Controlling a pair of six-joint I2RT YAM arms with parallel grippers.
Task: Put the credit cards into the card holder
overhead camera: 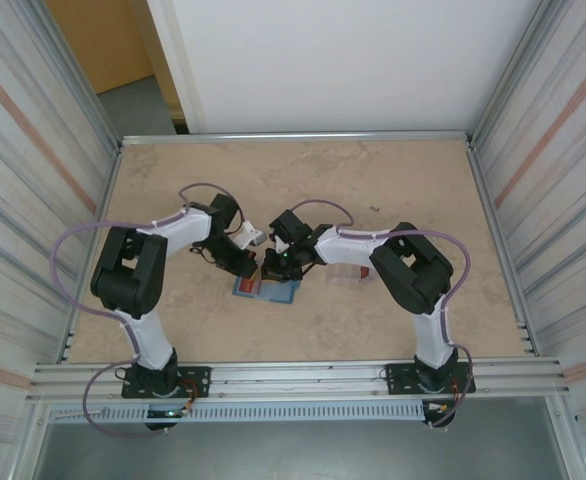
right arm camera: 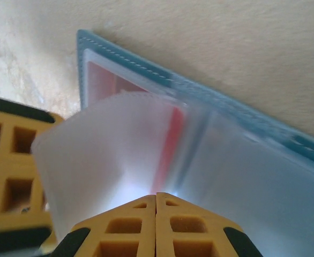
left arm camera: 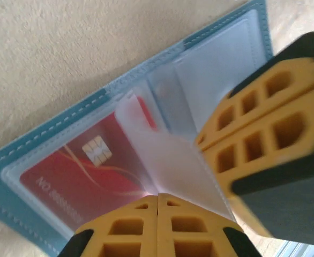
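Near the middle of the table (overhead camera: 403, 190), just in front of my two bases, the card holder (overhead camera: 283, 292) lies open and flat, with its teal cover down and its clear pockets facing up. Both my arms bend inward and meet above it.

My left gripper (left arm camera: 157, 200) has its two yellow fingers pressed together, with no gap between them. My right gripper (right arm camera: 156, 200) is the same, its fingers side by side and touching. One clear leaf (left arm camera: 173, 160) of the holder stands up from the fold and curves toward both pairs of tips. Its edge reaches them, but I cannot tell if it is pinched between the fingers or only leans on them. From the left wrist view, the right gripper comes down over the other half of the holder, close beside the lifted leaf.

One credit card (left arm camera: 87, 176), red with a gold chip and pale curved lines, sits flat under the plastic of the pocket on the left half. A narrow strip of red also shows near the fold, behind the lifted leaf; I cannot tell if it is a second card. A clear case (overhead camera: 346, 276) lies on the table just beside the holder, under my right arm.
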